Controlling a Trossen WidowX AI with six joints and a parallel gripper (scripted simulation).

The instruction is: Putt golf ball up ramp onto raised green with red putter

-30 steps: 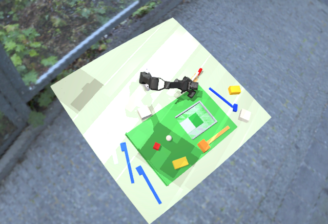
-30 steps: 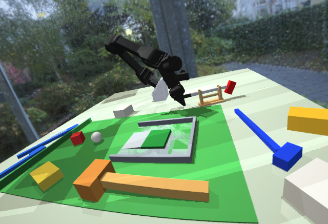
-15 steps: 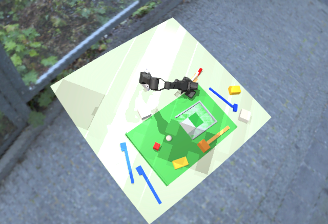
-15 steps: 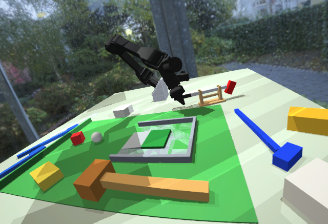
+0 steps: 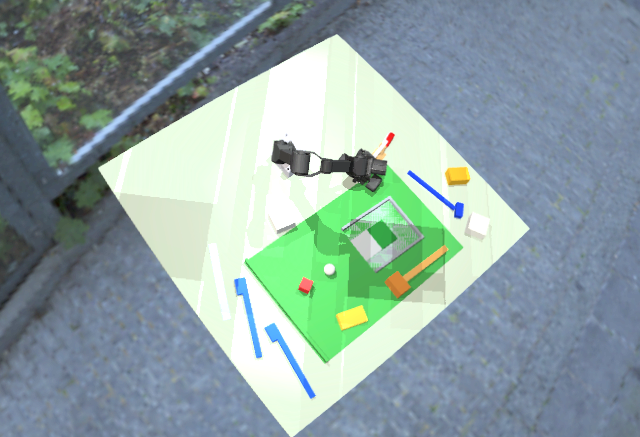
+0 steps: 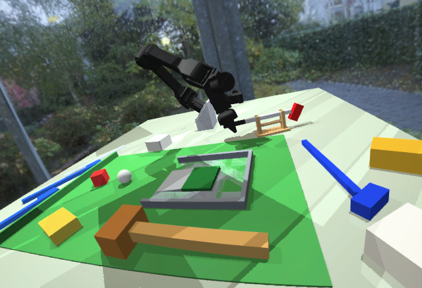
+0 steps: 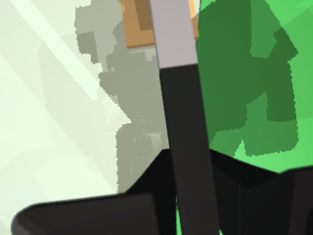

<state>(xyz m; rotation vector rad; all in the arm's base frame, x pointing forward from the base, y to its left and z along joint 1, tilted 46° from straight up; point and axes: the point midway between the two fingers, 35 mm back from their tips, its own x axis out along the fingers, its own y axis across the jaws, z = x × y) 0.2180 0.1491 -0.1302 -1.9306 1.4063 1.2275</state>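
The red putter has a red head, a white shaft (image 6: 267, 116) and a black grip (image 7: 181, 108). Its head (image 5: 390, 138) (image 6: 295, 111) points away from the arm, and the shaft lies across a small wooden stand (image 6: 272, 131) (image 7: 131, 41). My gripper (image 6: 233, 126) (image 7: 181, 155) is shut on the black grip, low beside the mat's back corner. The white golf ball (image 5: 329, 269) (image 6: 124, 176) sits on the green mat (image 5: 294, 267) (image 6: 272, 176). The grey ramp (image 5: 362, 245) (image 6: 172, 180) leads up to the dark raised green (image 5: 382, 234) (image 6: 201, 178).
A grey wall (image 5: 422, 237) (image 6: 248, 179) borders the raised green. A red cube (image 5: 305, 285) (image 6: 99, 178), yellow block (image 5: 352, 317) (image 6: 60, 225) and orange mallet (image 5: 398, 284) (image 6: 119, 232) lie on the mat. A blue club (image 5: 434, 191) (image 6: 369, 200) lies beside it.
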